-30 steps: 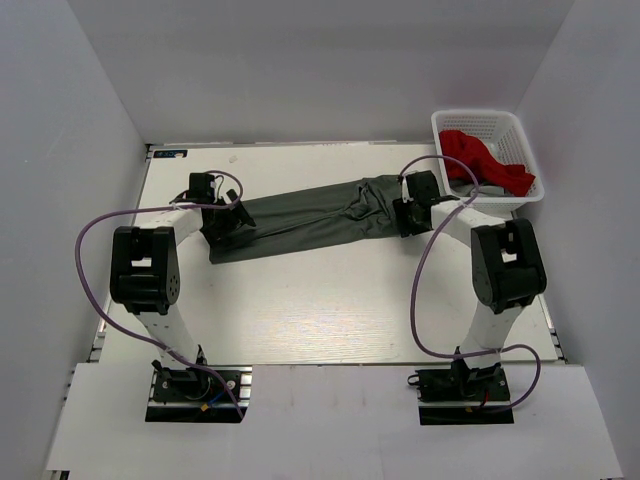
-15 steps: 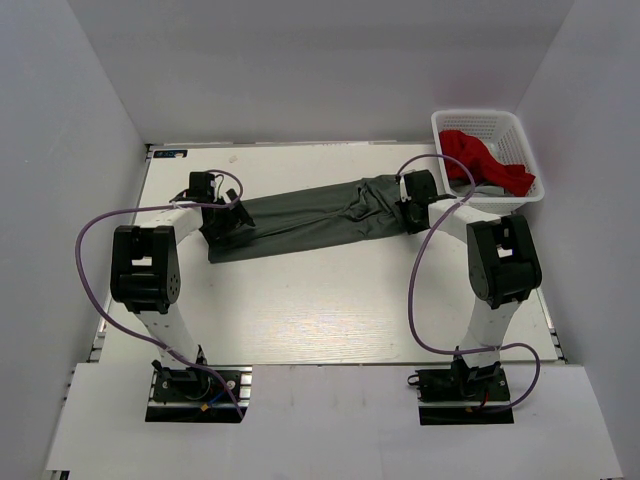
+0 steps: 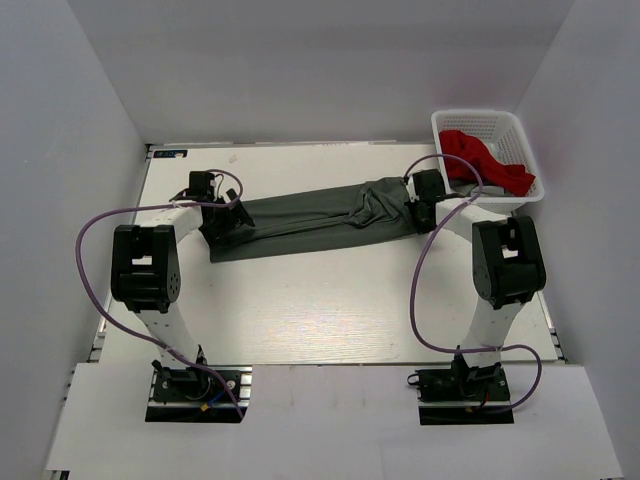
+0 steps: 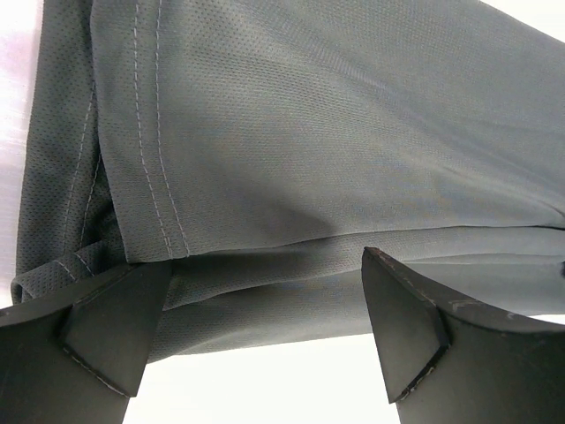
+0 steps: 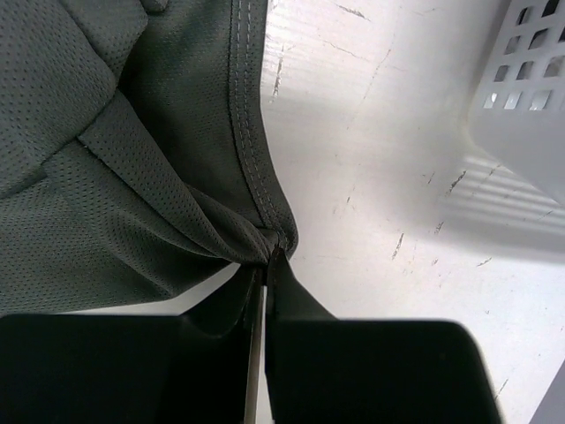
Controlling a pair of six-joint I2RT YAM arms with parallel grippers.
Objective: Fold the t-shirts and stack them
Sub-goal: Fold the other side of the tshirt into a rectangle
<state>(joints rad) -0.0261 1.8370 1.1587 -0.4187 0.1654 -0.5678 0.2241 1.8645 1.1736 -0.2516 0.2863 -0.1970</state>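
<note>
The olive-grey t-shirt (image 3: 310,215) lies on the white worktop (image 3: 330,300) as a long, bunched band running from left-centre up towards the far right. The right tool (image 5: 272,261) is pinched tight on its right end, with a gathered fold of the double-stitched hem clamped between the fingertips just above the worktop. The left tool (image 4: 265,259) stands wide apart over the shirt's left end, its two dark fingers either side of a stitched fold; whether they touch the cloth cannot be told. The red t-shirt (image 3: 480,160) is heaped in the white lattice basket (image 3: 450,125) at the far right corner, just beside the right tool. A small dark sticker (image 3: 170,153) at the far left corner is too small to read.
</note>
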